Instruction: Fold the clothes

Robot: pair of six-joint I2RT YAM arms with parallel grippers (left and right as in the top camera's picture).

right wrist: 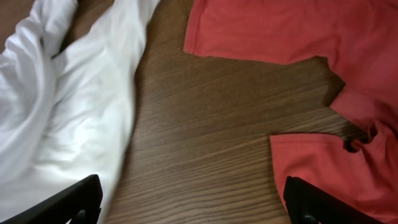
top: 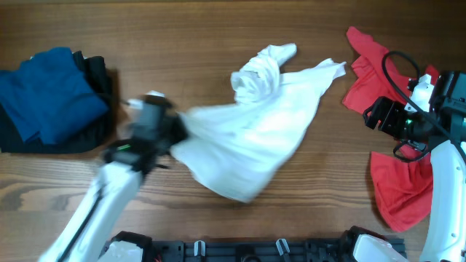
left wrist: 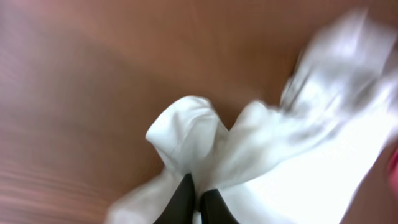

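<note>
— Black fingers (left wrist: 180,202) of the left gripper (left wrist: 198,210) sit right up close there. Are they pressed together?

— Yes, tips tight together and pinching the white T-shirt (top: 247,138). From the wrist view, cloth billows up on both sides of them, with a rounded fold standing just beyond the tips.

— Where does the shirt lie?

— Middle of the table (top: 182,29). It's crumpled, not flat. Its left end is drawn to a point at that gripper. From there it fans out rightward into a wide, wrinkled sheet, with a twisted bunch at the far side and one narrow corner reaching toward the far right. The picture around that arm is blurred.

— And the other clothes?

— A red garment (top: 397,189) sprawls at the right edge, one part far, one part near, lying fairly flat with a notch of bare wood between. At the far left a blue garment (top: 47,94) is heaped on a black garment (top: 98,76), well apart from the shirt.

— The right gripper (right wrist: 196,208)?

— Spread wide, holding nothing. It hangs over bare wood between the shirt's right edge and the red cloth, touching neither.
</note>
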